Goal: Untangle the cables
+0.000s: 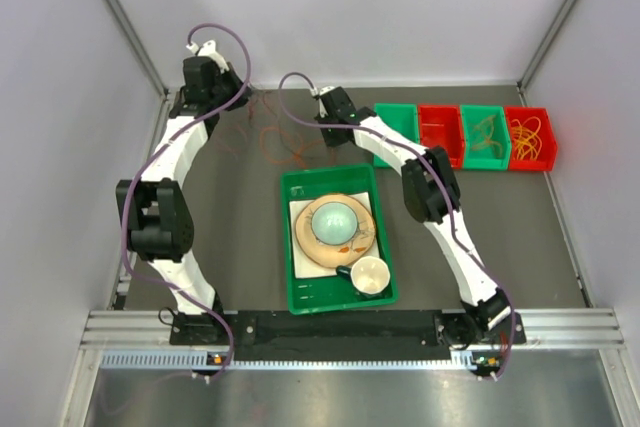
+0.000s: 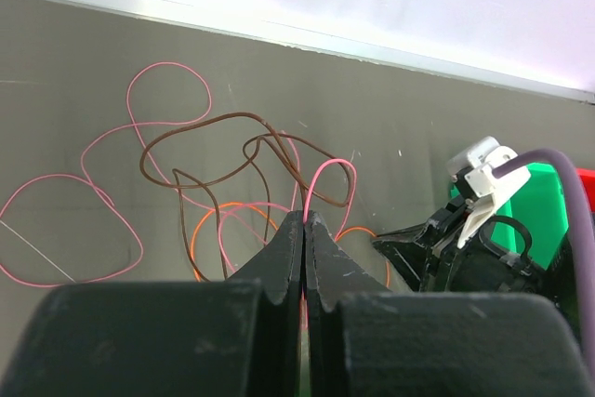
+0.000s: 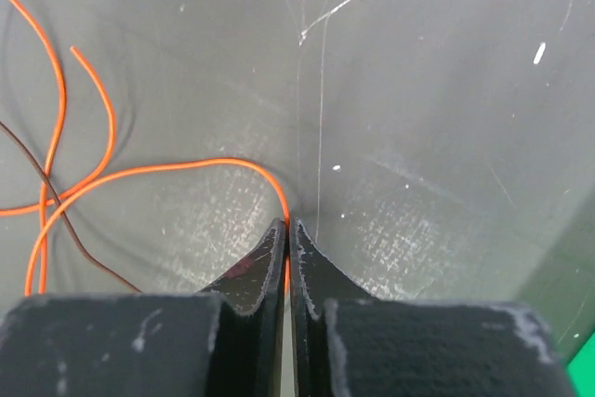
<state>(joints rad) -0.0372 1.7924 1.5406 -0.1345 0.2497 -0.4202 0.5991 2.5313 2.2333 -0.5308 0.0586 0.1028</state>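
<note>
Left gripper is clenched on a loop of the pink cable, pinched at the fingertips. Right gripper is clamped on the orange cable. The cables lie tangled on the dark table at the far side between both grippers, with a brown cable crossing the pink one.

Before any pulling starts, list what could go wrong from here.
1. The left gripper is shut on the pink wire, the right gripper on the orange wire; the brown wire loops across both, so pulling apart may tighten the tangle.
2. Each thin wire sits only at the fingertips and could slip out.
</note>
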